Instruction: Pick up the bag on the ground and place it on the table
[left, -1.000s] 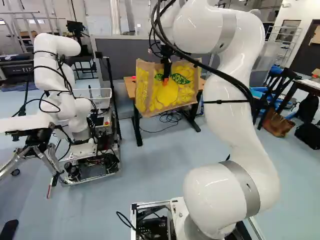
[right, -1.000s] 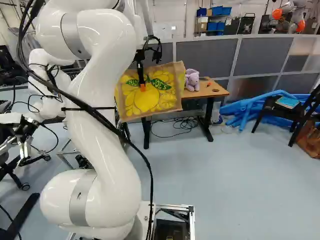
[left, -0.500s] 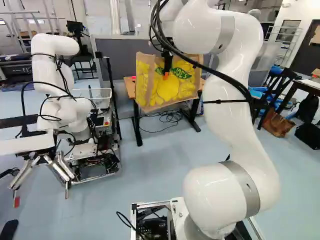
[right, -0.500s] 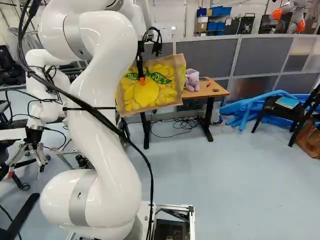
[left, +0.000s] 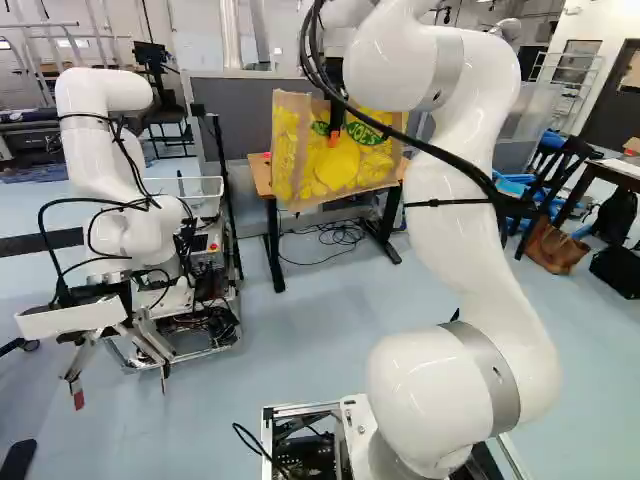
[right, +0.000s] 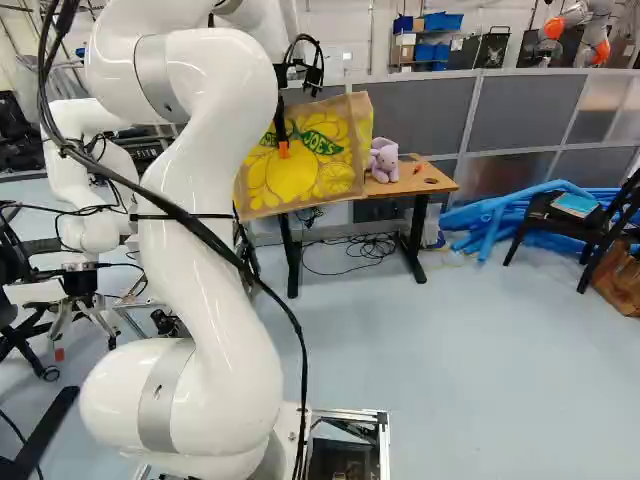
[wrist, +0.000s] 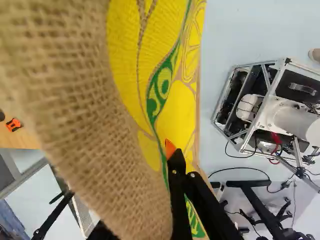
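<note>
Rising: bag (right: 300, 182), higher against the tabletop (right: 435, 182) than a second ago; arm (right: 215, 250) lifting with it, base (right: 382, 432) unmoved.
Jaws: narrow, pinching the bag's wall.
Bag place: hanging off the floor (right: 420, 370), near side of the tabletop, left of the purple toy (right: 384, 160).
Tabletop edge: pick-up looks done; probably needs more height before travelling far.

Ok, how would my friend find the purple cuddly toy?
In the right base view, find the wooden table before the grey partition. Just right of the yellow bag, a small stuffed toy sits on the tabletop. Unlike the bag and the little orange thing, it's plush and purple.
</note>
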